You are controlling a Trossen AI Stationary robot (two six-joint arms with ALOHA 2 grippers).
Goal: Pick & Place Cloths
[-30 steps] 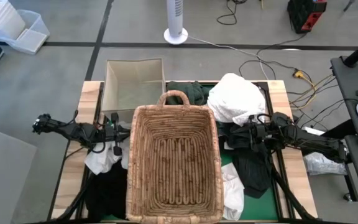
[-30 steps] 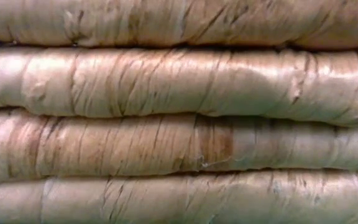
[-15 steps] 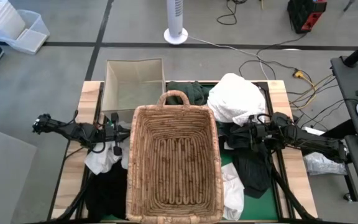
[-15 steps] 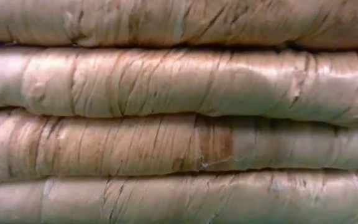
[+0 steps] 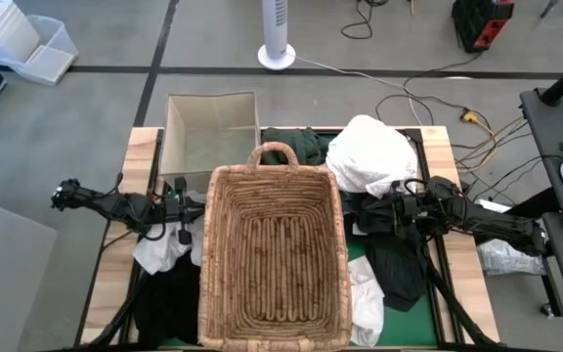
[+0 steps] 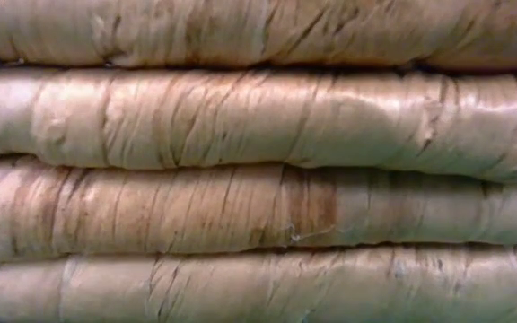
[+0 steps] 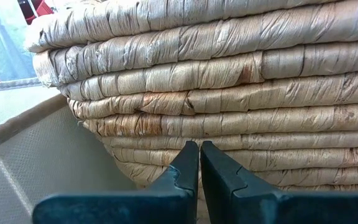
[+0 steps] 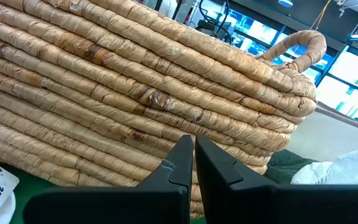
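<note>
An empty wicker basket [image 5: 272,256] stands mid-table and fills the low view [image 6: 258,161]. Cloths lie around it on the table: a white heap [image 5: 369,156] and a dark green one [image 5: 298,145] at the far side, a black one [image 5: 399,266] and a white one [image 5: 365,298] on the right, a white one [image 5: 159,252] and a black one [image 5: 169,301] on the left. My left gripper [image 5: 195,207] [image 7: 199,155] is shut and empty, pointing at the basket's left wall. My right gripper [image 5: 358,219] [image 8: 193,149] is shut and empty, pointing at the right wall.
A beige fabric box [image 5: 210,132] stands at the far left beside the basket's handle [image 5: 275,152]. The bright green mat [image 5: 411,321] shows under the right-hand cloths. A clear plastic bag [image 5: 503,256] lies off the table's right edge. Each arm lies low over cloths.
</note>
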